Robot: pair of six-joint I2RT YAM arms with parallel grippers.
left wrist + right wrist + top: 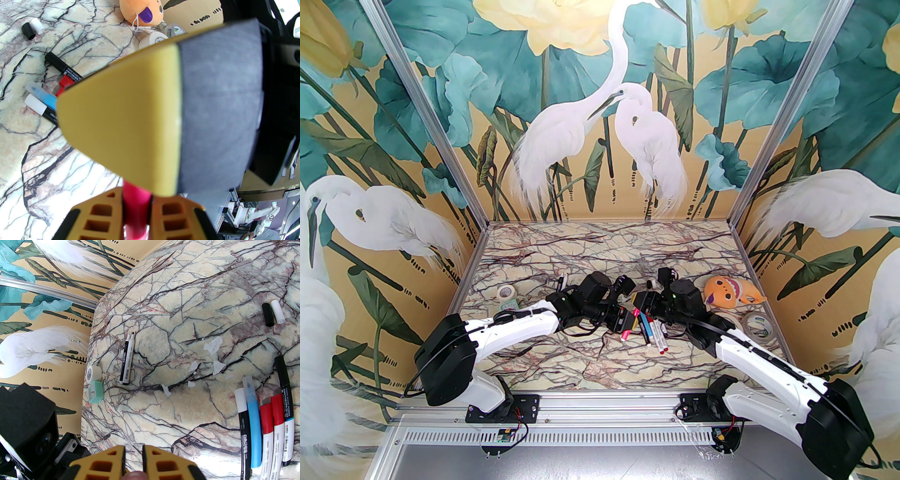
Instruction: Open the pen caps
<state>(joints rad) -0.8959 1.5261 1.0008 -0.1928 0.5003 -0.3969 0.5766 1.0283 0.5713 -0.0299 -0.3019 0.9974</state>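
Observation:
A pink pen [136,206] is held off the table between both grippers at mid-table. My left gripper [137,204] is shut on its barrel. My right gripper [638,307] is shut on the pen's far end, and one big yellow and grey finger [140,117] hides that end and its cap. A pinkish tip [134,474] shows between the right fingers. Several capped pens [260,422] lie in a row just right of the grippers [654,333]. Two uncapped pens, one white and one black, lie side by side left of the grippers. A loose black cap [268,315] and a white cap [277,311] lie side by side beyond the row.
An orange plush toy [729,290] and a tape roll [758,326] sit at the right. A smaller tape roll [93,373] and a mint-green box [96,392] stand near the left wall. Patches of white scuffing [213,345] mark the marble table [600,365].

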